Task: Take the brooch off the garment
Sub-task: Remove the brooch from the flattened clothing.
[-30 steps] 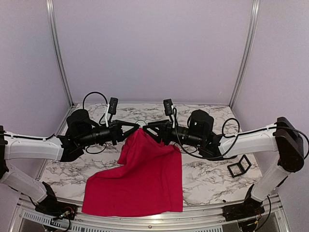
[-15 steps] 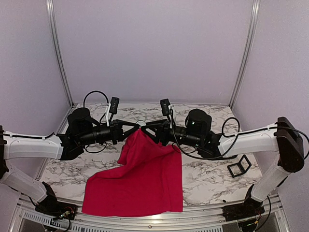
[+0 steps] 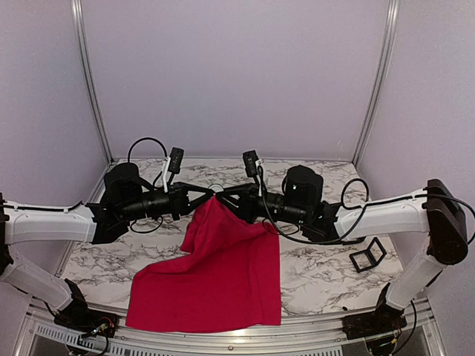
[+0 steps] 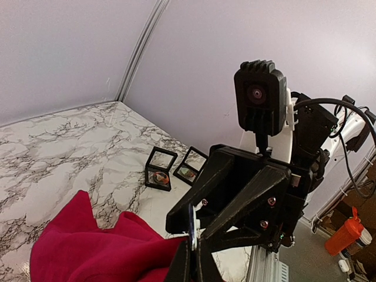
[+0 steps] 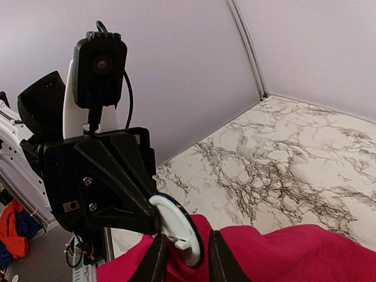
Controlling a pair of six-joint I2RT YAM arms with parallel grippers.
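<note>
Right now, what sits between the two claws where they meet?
A round white brooch, on the raised peak of the red T-shirt. The right wrist view shows it best, between the left gripper and the right gripper.

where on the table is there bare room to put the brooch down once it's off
Bare marble: right of the garment, up to the black frames; left of the garment, near side of the left arm; the strip along the back wall. Crowded: the centre, where left gripper and right gripper meet at the brooch on the lifted cloth.
</note>
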